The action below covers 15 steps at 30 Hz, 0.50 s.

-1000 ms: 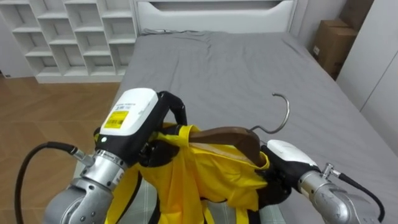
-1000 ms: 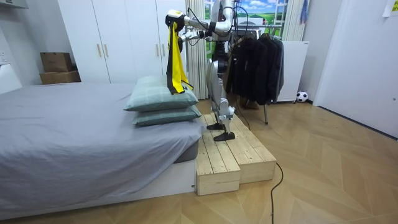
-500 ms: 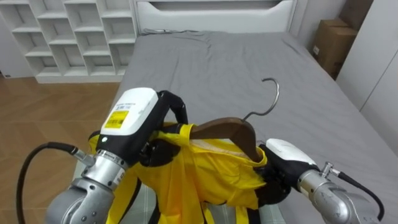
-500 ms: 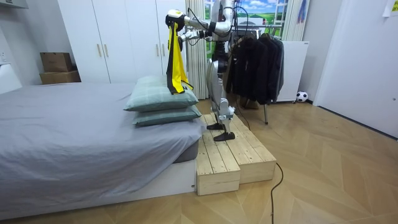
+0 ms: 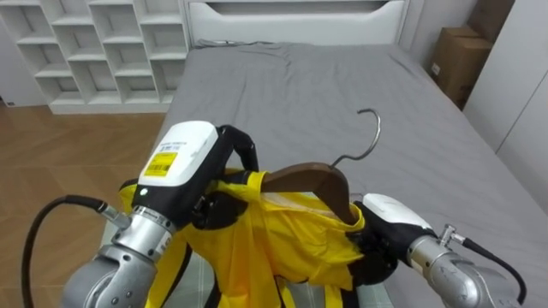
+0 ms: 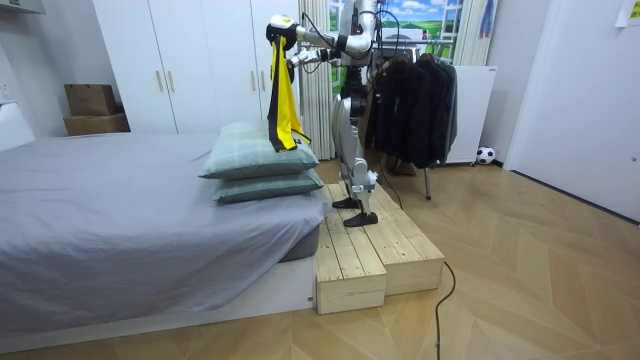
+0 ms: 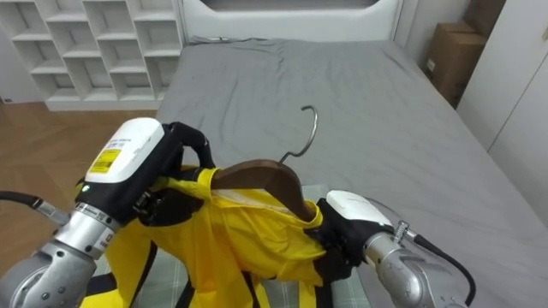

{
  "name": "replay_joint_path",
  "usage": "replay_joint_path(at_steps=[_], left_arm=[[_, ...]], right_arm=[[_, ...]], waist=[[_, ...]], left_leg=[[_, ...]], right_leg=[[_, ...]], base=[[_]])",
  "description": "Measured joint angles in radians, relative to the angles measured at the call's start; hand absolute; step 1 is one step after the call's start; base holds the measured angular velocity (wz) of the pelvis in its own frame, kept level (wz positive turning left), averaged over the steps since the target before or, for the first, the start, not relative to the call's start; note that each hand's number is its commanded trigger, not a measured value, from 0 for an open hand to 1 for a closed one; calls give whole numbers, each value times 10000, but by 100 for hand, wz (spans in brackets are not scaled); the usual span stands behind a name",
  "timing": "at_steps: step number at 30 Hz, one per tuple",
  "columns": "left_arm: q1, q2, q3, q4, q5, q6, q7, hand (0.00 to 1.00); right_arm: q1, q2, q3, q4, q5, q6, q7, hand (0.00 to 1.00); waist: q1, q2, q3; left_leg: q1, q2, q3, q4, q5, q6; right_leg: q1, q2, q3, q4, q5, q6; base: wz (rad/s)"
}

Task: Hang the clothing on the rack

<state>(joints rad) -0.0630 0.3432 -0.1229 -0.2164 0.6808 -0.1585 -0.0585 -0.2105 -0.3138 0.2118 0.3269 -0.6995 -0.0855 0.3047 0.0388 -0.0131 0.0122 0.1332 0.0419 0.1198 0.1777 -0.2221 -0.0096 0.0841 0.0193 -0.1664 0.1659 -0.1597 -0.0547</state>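
Yellow garment [image 5: 287, 244] over wooden hanger [image 5: 315, 180]

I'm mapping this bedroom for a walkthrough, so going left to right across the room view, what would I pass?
cardboard boxes → yellow garment held up over the bed → hanging dark coats → ball

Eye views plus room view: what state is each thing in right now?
yellow garment: draped over the hanger, held up.
wooden hanger: inside the garment, hook free.
left hand: shut on the garment.
right hand: shut on the garment.
dark clothes: hanging behind the robot.
wardrobe doors: shut.
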Motion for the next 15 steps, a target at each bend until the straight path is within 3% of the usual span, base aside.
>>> replay_joint_path(at_steps=[9,15], left_arm=[[1,-375,-416,-1,-228,-128,0,0],[1,-401,-421,-1,-617,-131,0,0]], right_arm=[[311,91,37,-702,34,16,386,100],[424,100,119,-1043,36,138,386,100]], waist=[[4,9,-6],[-15,15,-10]], left_leg=[[3,5,9,1,0,0],[17,5,8,11,0,0]], right_leg=[[0,0,-7,6,-1,1],[13,-3,-7,15,-1,1]], base=[[0],[0]])
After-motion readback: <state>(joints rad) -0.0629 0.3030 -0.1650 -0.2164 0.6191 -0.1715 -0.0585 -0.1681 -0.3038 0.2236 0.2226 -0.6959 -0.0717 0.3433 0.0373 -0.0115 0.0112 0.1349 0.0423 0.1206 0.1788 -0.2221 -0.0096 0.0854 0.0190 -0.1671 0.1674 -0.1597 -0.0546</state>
